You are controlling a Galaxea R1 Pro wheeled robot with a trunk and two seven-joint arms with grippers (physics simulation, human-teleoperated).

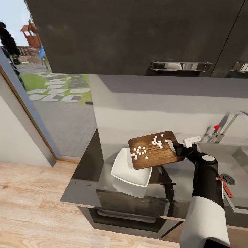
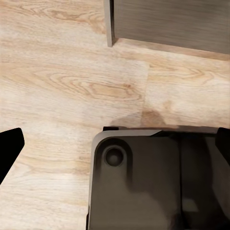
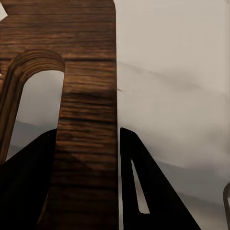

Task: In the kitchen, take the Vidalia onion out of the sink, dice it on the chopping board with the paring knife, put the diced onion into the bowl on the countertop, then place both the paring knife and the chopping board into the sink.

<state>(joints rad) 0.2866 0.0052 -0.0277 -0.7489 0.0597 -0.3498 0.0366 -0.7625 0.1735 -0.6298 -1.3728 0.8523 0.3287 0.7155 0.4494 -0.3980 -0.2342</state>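
- Brown wood marks the step in hand: the chopping board (image 1: 155, 149) is lifted off the countertop (image 1: 82, 193) and held tilted over the bowl (image 1: 131, 172), its lower left end overlapping the bowl's far right rim.
- White diced onion (image 1: 148, 146) lies scattered on the board in two loose clusters, one near the slot end and one nearer the low end; no pieces can be made out inside the bowl, so the tipping seems to be just beginning.
- The right gripper (image 1: 178, 148) pinches the board at its slot end; in the right wrist view its dark fingers (image 3: 143, 191) sit either side of the wooden strip beside the slot of the board (image 3: 86, 120).
- The left gripper (image 2: 115, 143) shows two dark fingertips far apart above the wooden floor (image 2: 62, 91) with nothing between them, so it is spread and idle.
- The bowl sits on the countertop near its left end, well apart from the sink (image 1: 237, 162) at the right.
- A slim red-handled thing, probably the paring knife (image 1: 224, 187), lies at the sink's near left, beside the round drain (image 1: 227, 178); it seems already put away.
- Next, by judgement: a steeper tilt toward the bowl is called for, with the low edge kept inside the rim so the dice slide in and do not spill onto the worktop. Then the board goes right, into the sink.
- No brand, label or readable writing appears anywhere; the tap's red knob (image 1: 216, 127) is plain.
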